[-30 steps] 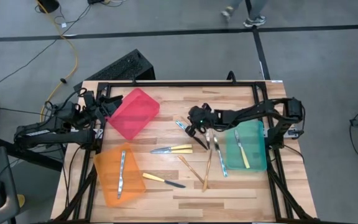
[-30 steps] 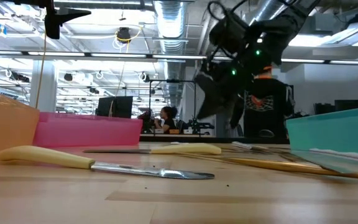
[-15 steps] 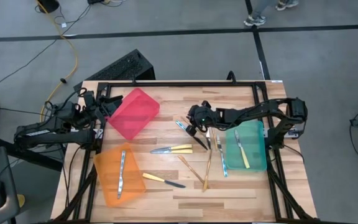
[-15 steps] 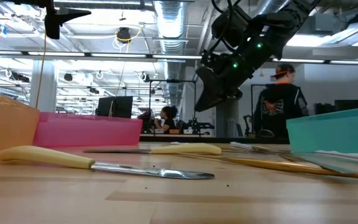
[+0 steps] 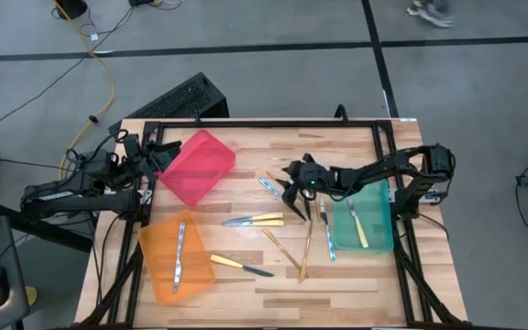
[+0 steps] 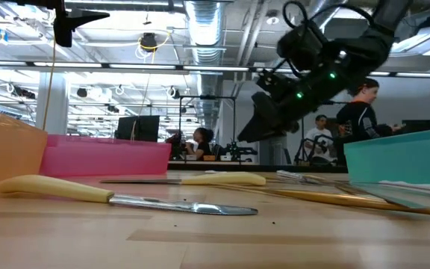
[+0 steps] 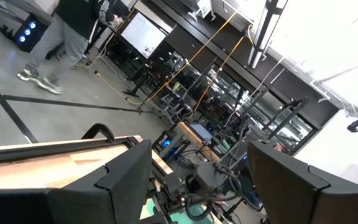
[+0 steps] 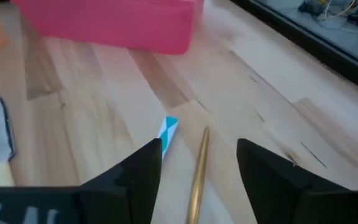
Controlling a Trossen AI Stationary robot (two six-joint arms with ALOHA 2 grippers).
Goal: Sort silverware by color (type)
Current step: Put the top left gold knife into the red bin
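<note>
Silverware (image 5: 253, 220) in the high view: at least seven loose pieces lie on the table (image 5: 337, 147) around its middle. At least three are all gold (image 5: 307, 240), two are silvery-blue (image 5: 325, 234), and the rest are yellow-handled (image 5: 241, 266); an exact count of the overlapping ones I cannot give. There are three bins. The red bin (image 5: 198, 165), at 10 o'clock, shows nothing inside. The orange bin (image 5: 159, 275), at 8 o'clock, holds one silvery piece (image 5: 179, 255). The green bin (image 5: 379, 197), at 3 o'clock, holds one yellow-handled piece (image 5: 358, 225). The right gripper (image 5: 299, 191) reaches from the 3 o'clock side to just past the table's middle, jaws parted and empty, above the loose pieces. The left gripper (image 5: 154, 156) waits at the 9 o'clock edge beside the red bin.

Low view: two yellow-handled knives (image 6: 88, 193) and one gold piece (image 6: 349, 198) lie up front. The right gripper (image 6: 263, 123) hangs clear above them, tilted down.

Left wrist view: the left gripper (image 7: 197, 155) has its fingers spread wide with nothing between them.

Right wrist view: the right gripper (image 8: 199, 155) stands wide apart, holding nothing. One blue-tipped piece (image 8: 168, 132) and one gold piece (image 8: 197, 174) lie on the wood between its fingers, with the red bin (image 8: 110, 22) beyond.
</note>
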